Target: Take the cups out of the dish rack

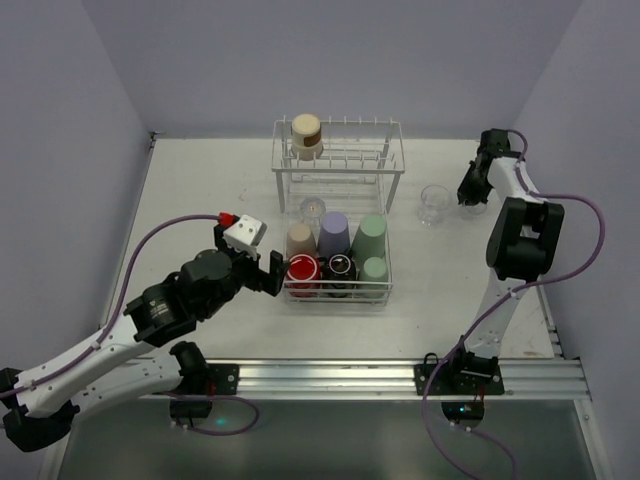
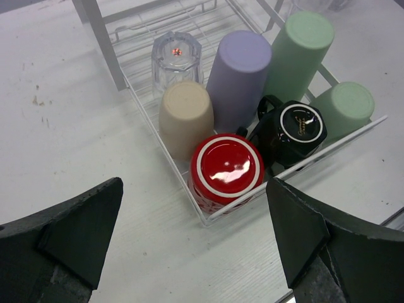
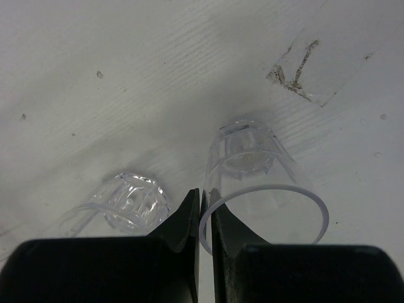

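The white wire dish rack (image 1: 386, 292) stands mid-table. Its low basket holds upturned cups: tan (image 2: 184, 123), lavender (image 2: 238, 79), tall pale green (image 2: 297, 53), short pale green (image 2: 344, 107), red (image 2: 226, 167), black (image 2: 291, 129) and a clear one (image 2: 175, 58). Another tan cup (image 1: 306, 135) sits on the raised shelf. My left gripper (image 2: 189, 252) is open and empty, just off the basket's front left corner near the red cup. My right gripper (image 3: 203, 199) is shut on the rim of an upright clear cup (image 3: 262, 183) on the table right of the rack. A second clear cup (image 3: 132, 202) stands beside it.
In the top view a clear cup (image 1: 435, 205) shows on the table between the rack and my right gripper (image 1: 468, 192). Walls close the table at the back and both sides. A scuffed tape mark (image 3: 297, 69) lies on the table past the clear cups.
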